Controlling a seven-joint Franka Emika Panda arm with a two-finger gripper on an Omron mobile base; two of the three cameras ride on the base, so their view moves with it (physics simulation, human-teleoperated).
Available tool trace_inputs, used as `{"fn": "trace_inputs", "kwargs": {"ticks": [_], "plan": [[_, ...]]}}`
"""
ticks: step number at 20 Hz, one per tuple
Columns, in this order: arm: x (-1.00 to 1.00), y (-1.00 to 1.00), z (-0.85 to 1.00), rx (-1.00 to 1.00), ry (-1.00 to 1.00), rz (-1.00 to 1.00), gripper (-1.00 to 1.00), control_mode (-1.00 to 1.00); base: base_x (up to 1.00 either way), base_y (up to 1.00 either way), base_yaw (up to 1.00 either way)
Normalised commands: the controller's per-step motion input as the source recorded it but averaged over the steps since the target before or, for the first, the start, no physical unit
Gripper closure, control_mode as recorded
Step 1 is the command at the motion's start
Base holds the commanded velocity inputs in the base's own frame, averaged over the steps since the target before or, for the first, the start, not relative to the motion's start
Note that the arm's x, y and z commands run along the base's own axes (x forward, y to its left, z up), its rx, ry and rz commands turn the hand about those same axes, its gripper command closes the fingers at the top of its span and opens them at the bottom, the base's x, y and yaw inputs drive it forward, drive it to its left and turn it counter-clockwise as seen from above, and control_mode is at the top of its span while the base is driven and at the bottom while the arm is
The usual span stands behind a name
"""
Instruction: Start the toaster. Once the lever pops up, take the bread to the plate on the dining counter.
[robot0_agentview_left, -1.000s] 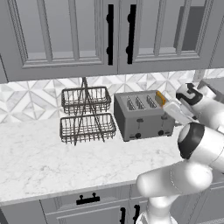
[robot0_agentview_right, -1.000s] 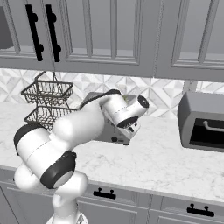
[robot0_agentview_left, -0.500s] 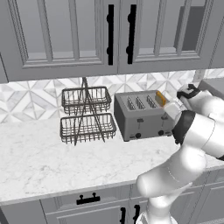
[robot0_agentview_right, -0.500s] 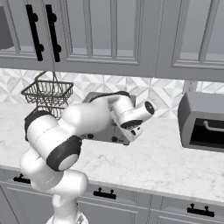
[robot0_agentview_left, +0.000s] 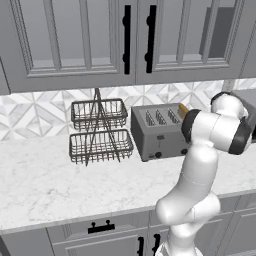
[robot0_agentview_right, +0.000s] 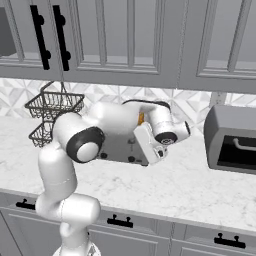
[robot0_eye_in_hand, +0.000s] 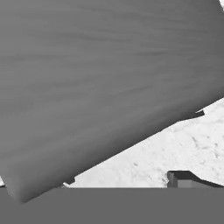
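Item one: wire basket rack (robot0_agentview_left: 98, 131), toward the worktop's back edge, not my concern. Item two: toaster (robot0_agentview_left: 159, 131), just right of the rack, the bread (robot0_agentview_left: 183, 109) standing up out of its rightmost slot. Item three: my gripper (robot0_agentview_right: 158, 148), jaws spread wide and empty, hard against the toaster's side, I judge to reach the bread.

Toaster (robot0_agentview_left: 159, 134) is sitting mid-frame on the counter (robot0_agentview_left: 45, 185), wire basket rack (robot0_agentview_left: 98, 131) standing left of it.
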Motion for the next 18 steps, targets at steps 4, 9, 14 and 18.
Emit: {"fn": "trace_inputs", "kwargs": {"ticks": [4, 9, 14, 18], "plan": [[0.0, 0.14, -0.72, -0.02, -0.26, -0.22, -1.0, -1.0, 0.0, 0.0, 0.0], [-0.03, 0.56, -0.6, -0.13, -0.39, -0.29, -1.0, -1.0, 0.0, 0.0, 0.0], [-0.53, 0.49, 0.3, -0.07, -0.33, -0.16, -1.0, -1.0, 0.0, 0.0, 0.0], [-0.8, -0.02, 0.78, 0.0, -0.19, 0.0, -1.0, -1.0, 0.0, 0.0, 0.0]]}}
